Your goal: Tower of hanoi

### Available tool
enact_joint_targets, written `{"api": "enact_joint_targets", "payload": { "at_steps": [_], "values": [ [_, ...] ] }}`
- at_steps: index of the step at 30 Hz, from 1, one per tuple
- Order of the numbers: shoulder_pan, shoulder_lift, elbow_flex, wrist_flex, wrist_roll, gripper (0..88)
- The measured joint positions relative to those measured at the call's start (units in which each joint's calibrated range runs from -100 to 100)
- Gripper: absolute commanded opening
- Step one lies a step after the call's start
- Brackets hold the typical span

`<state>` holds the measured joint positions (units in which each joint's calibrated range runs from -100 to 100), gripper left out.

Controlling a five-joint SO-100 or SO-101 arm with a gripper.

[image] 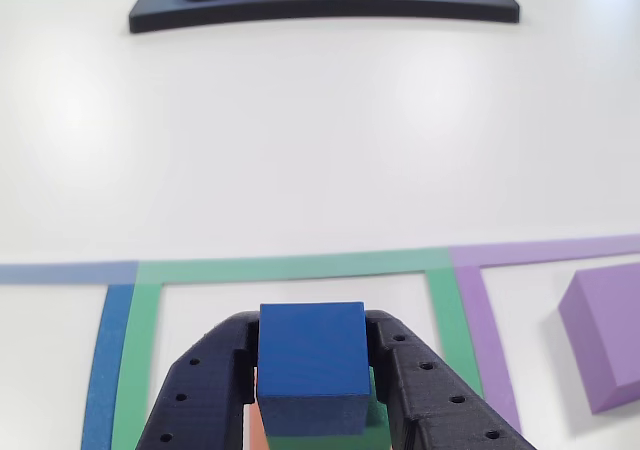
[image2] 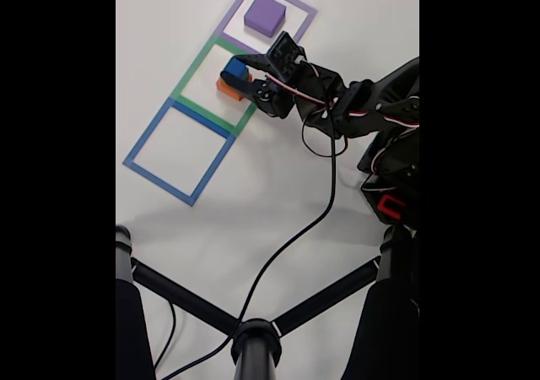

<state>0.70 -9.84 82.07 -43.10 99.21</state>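
Jaws clench the blue cube [image: 311, 368], right between them. Green block [image: 372, 436] and salmon-orange block [image: 258, 434] sit just beneath. Purple block [image: 606, 335] waits off right.

A plain white table [image2: 278, 186] is carrying three square tape outlines lying flat in a row: blue [image2: 179, 150], green [image2: 196, 83] and purple [image2: 297, 5]. The purple block [image2: 264, 14] is sitting inside the purple outline, and the orange block [image2: 226, 89] is resting in the green one. A black bar with four round holes [image: 322, 2] is lying at the table's far side in the other view.
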Motion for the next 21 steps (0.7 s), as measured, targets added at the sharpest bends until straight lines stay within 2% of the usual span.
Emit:
{"api": "enact_joint_targets", "payload": {
  "at_steps": [10, 21],
  "values": [
    [0.0, 3.5, -2.2, -2.1, 0.0, 2.3],
    [0.6, 3.9, -2.5, -2.2, 0.2, 14.7]
  ]
}}
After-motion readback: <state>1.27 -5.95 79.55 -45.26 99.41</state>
